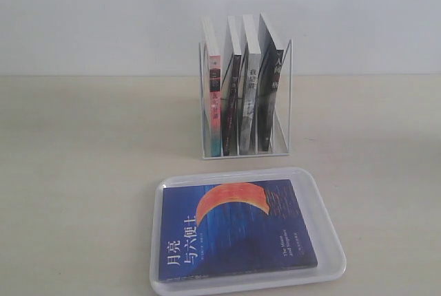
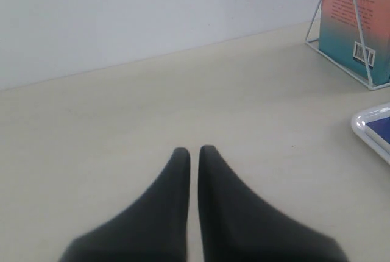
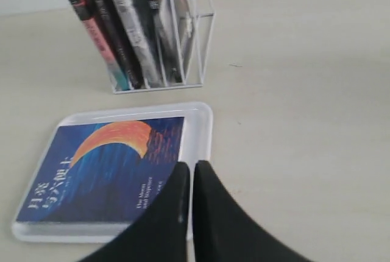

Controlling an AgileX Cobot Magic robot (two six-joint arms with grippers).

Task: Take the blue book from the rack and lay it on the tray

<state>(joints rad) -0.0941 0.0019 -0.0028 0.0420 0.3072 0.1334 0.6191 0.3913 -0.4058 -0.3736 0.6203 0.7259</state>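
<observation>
Beige tabletop [image 1: 83, 172] fills the exterior view; low in the middle the white tray [image 1: 331, 241] carries the blue book [image 1: 234, 234] lying flat, cover up. Above it the rack [image 1: 290, 103] holds four upright books [image 1: 249, 96]. Left pincer [image 2: 194, 152] and right pincer [image 3: 191, 167] are both pressed together, empty.

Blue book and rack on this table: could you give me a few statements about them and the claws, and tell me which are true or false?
1. The blue book lies flat on the tray, cover up. True.
2. The rack is empty. False: four books stand in it.
3. The right claw grips the blue book. False: it is shut on nothing.
4. The left claw is shut. True.
</observation>
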